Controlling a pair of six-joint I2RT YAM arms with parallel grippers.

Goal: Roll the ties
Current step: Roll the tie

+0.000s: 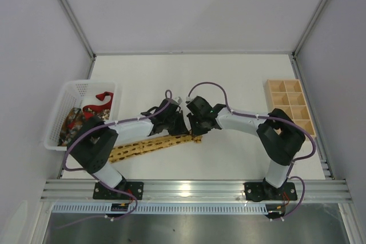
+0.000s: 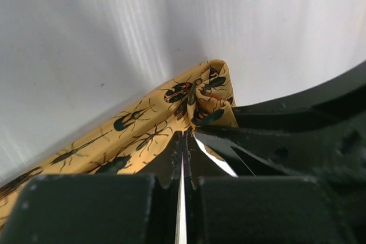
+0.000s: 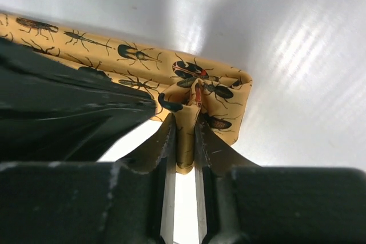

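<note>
The left arm (image 1: 128, 123) and right arm (image 1: 243, 119) bend inward, wrists meeting above the yellow-gold beetle-patterned fabric necktie (image 1: 143, 148). The left end effector (image 2: 186, 135) is closed tight. Just beside it, the right end effector (image 3: 184, 119) pinches the necktie's fold.

Yellow tie (image 1: 150, 146) lies stretched, end folded; red tie (image 1: 100, 100), patterned tie (image 1: 71, 122) crumpled.

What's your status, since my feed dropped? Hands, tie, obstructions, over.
Left hand shut, tips at the yellow insect-print tie. Right hand pinching its folded end. Hands crowded together there. Red tie in white basket.
</note>
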